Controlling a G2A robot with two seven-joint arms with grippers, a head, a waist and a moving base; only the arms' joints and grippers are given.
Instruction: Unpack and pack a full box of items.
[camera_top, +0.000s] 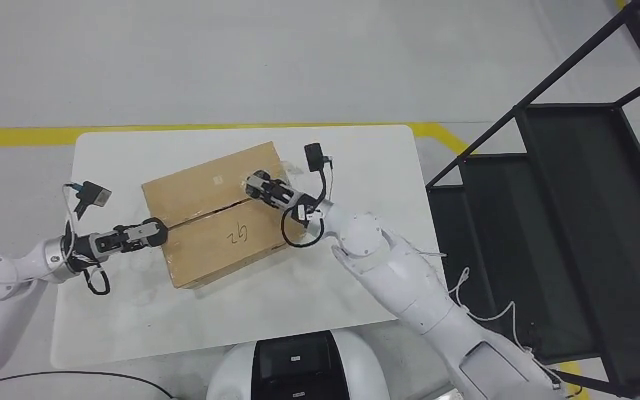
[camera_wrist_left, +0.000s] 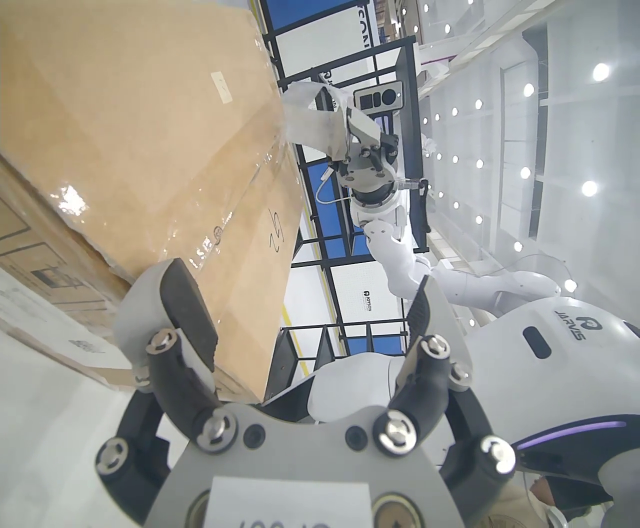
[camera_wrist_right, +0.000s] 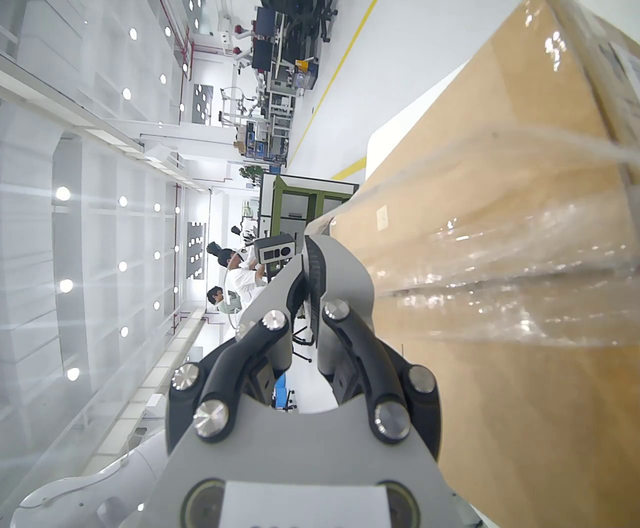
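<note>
A closed cardboard box with clear tape along its top seam lies at an angle in the middle of the white table. My right gripper rests over the box's far right top, with its fingers shut on a lifted strip of clear tape that stretches away from the box. At the box's left end sits my left gripper, which is open. One of its pads lies against the middle of the box's edge. The right gripper shows farther off at the box's top edge.
Black metal steps stand just right of the table. A yellow floor line runs behind it. Bare table surface lies in front of the box and along the far edge.
</note>
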